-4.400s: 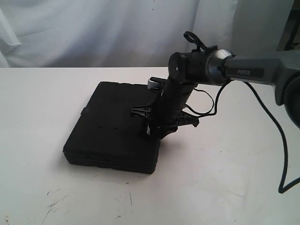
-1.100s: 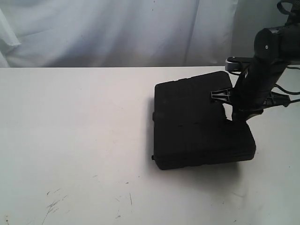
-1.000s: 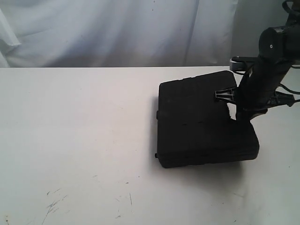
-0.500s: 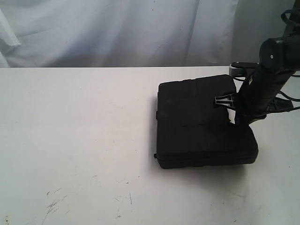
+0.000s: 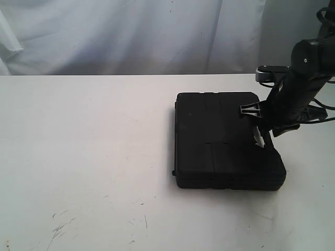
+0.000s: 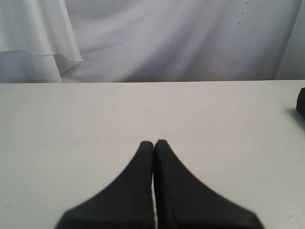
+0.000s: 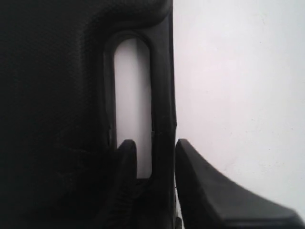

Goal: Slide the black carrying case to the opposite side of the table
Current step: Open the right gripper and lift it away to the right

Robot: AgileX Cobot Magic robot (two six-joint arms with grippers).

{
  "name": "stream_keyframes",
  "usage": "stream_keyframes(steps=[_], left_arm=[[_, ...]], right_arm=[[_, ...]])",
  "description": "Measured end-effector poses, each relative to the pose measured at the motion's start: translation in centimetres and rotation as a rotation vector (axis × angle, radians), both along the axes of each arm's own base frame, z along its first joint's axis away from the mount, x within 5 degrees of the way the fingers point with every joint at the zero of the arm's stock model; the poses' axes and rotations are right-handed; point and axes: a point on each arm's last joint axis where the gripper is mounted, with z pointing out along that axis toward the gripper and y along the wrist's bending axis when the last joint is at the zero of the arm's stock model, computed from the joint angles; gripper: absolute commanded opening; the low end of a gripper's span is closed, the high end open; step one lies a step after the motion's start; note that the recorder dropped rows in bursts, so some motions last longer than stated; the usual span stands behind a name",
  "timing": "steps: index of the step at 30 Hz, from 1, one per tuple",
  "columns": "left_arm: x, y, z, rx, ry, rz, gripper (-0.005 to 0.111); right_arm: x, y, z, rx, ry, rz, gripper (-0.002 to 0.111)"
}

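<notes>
The matte black case (image 5: 220, 141) lies flat on the right part of the white table (image 5: 78, 157). My right gripper (image 5: 260, 132) comes down on its right edge, at the handle. In the right wrist view the case (image 7: 47, 95) fills one side, and the gripper (image 7: 155, 143) straddles the handle bar (image 7: 162, 95): one finger sits inside the cutout, the other outside against the bar, open around it. My left gripper (image 6: 153, 142) hovers shut and empty over bare table (image 6: 95, 109). Only a corner of the case (image 6: 301, 101) shows at that view's edge.
A white curtain (image 5: 131, 31) hangs behind the table's far edge. Dark scuff marks (image 5: 60, 225) lie near the front left. The right arm and its cable (image 5: 322, 107) stand over the table's right end.
The case has slid from left of centre to the right side with my right gripper on its handle. In the last half second its raised right side came down flat on the table. The left gripper shows no movement.
</notes>
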Motion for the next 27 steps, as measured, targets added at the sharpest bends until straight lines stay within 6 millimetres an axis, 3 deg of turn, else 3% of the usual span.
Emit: stream_keyframes(steps=[6, 9, 13, 15, 21, 27], left_arm=[[0.0, 0.0, 0.0, 0.000, 0.000, 0.000, 0.000], [0.0, 0.0, 0.0, 0.000, 0.000, 0.000, 0.000], [0.0, 0.0, 0.0, 0.000, 0.000, 0.000, 0.000], [0.0, 0.0, 0.0, 0.000, 0.000, 0.000, 0.000], [0.0, 0.0, 0.0, 0.000, 0.000, 0.000, 0.000], [0.0, 0.0, 0.0, 0.000, 0.000, 0.000, 0.000]], right_arm=[[-0.1, 0.1, 0.0, 0.010, 0.012, -0.009, 0.033], [-0.2, 0.0, 0.4, 0.012, 0.009, -0.010, 0.024], [-0.5, 0.0, 3.1, 0.044, -0.068, -0.027, 0.001], [-1.0, -0.2, 5.0, 0.070, -0.139, -0.033, 0.000], [-5.1, -1.4, 9.9, 0.142, -0.354, -0.027, 0.000], [-11.1, -3.2, 9.8, 0.157, -0.446, 0.006, 0.000]])
